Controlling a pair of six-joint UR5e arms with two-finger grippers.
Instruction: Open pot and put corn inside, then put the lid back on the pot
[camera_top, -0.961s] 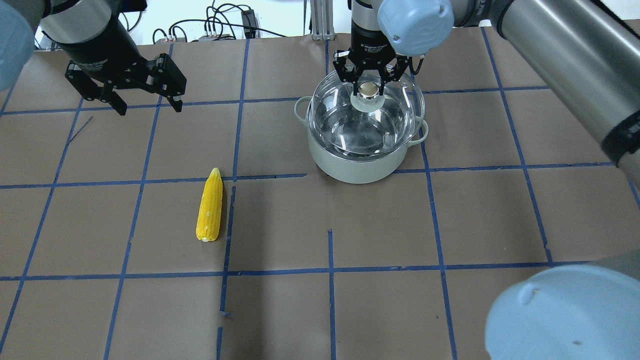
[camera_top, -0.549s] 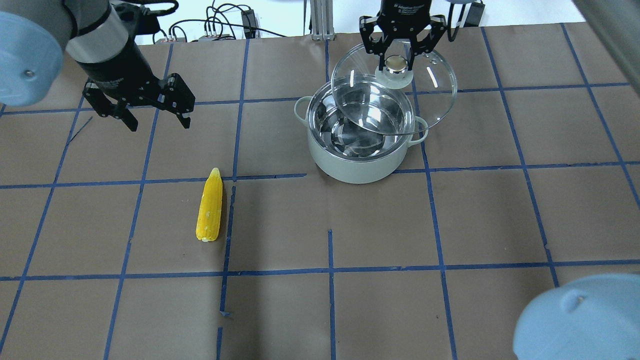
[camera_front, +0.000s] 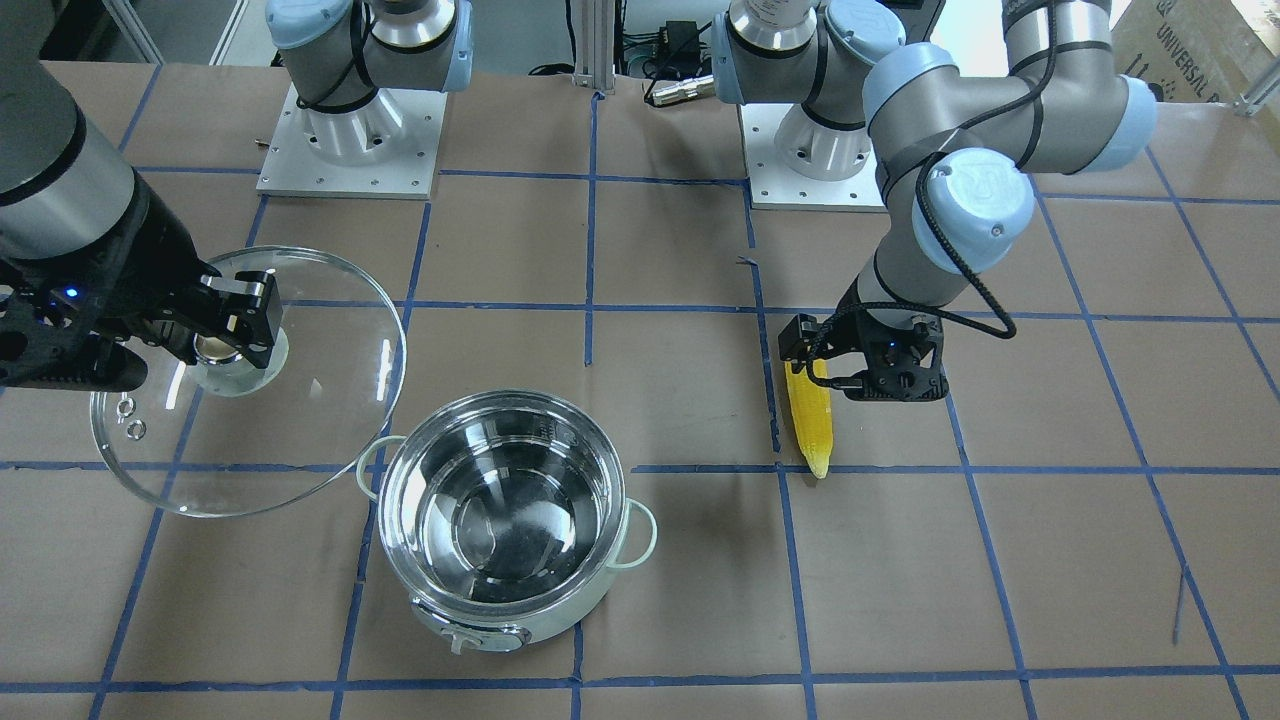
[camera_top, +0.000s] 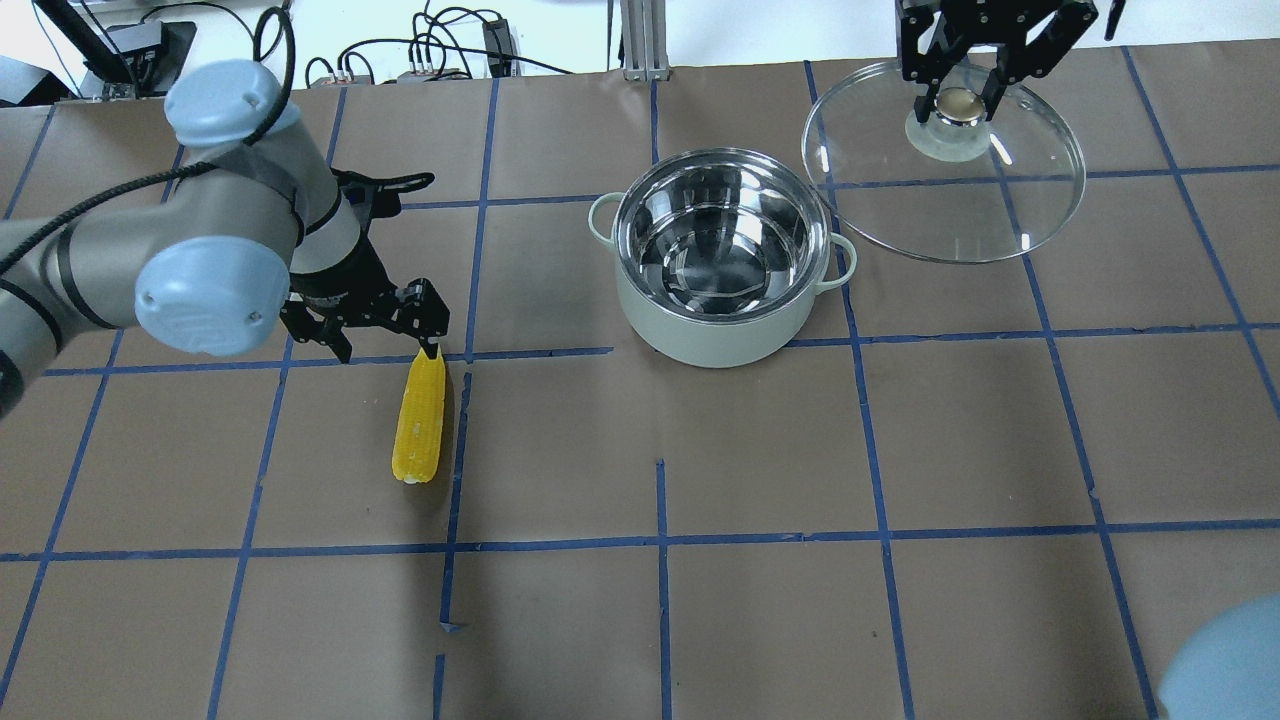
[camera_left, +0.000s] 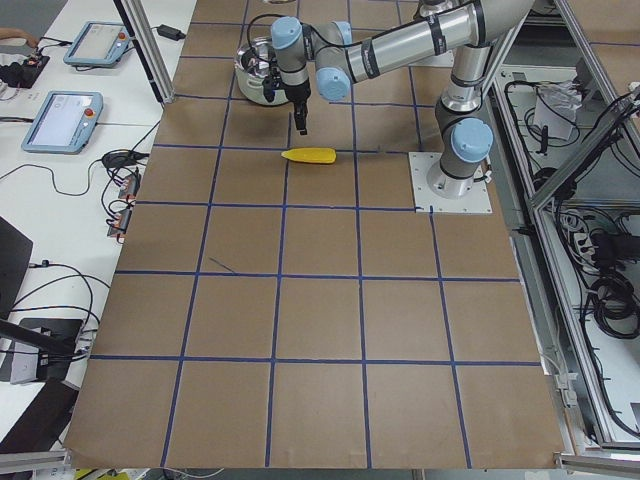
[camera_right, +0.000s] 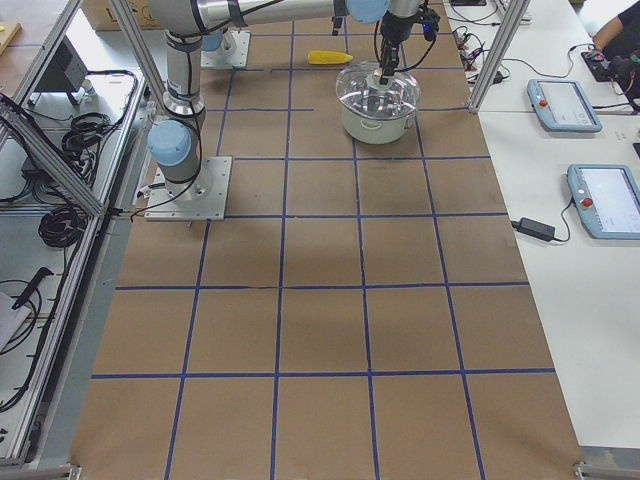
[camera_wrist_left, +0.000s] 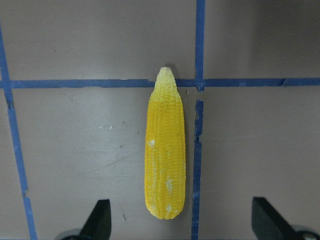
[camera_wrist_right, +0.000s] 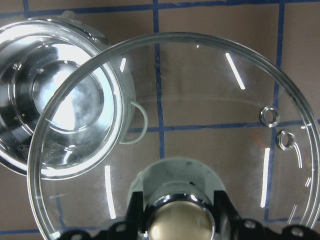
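- Corn (camera_top: 419, 425): a yellow ear flat on the brown paper, directly under the left gripper (camera_top: 388, 350). In the left wrist view its blunt end sits between the two spread fingers (camera_wrist_left: 98, 220) and its tapered tip points away from them. A strip of blue tape (camera_wrist_left: 196, 165) runs just beside it.
- Left gripper: jaws wide apart and grasping nothing, hovering above the ear without contact.
- Pot (camera_top: 700, 335): uncovered, with a bare steel interior. It stands between the two grippers, nearer the right gripper (camera_top: 958, 100), on that gripper's robot-left side and slightly farther from the robot. Its control knob (camera_front: 470, 637) faces away from the robot.
- Lid (camera_top: 950, 205): clear glass, hanging from the right gripper and clear of the pot's mouth. Two vent holes (camera_wrist_right: 277, 127) sit near its rim.
- Right gripper: fingers clamped on the lid's beige-topped centre knob (camera_wrist_right: 180, 222).
- Lettering: a cardboard box (camera_front: 1190, 50) behind the left arm's base reads "UNIVERSAL". White print on the gripper bodies and marks on the lid rim are too small to read.
- Surroundings: blue tape grid across the table (camera_top: 760, 600).
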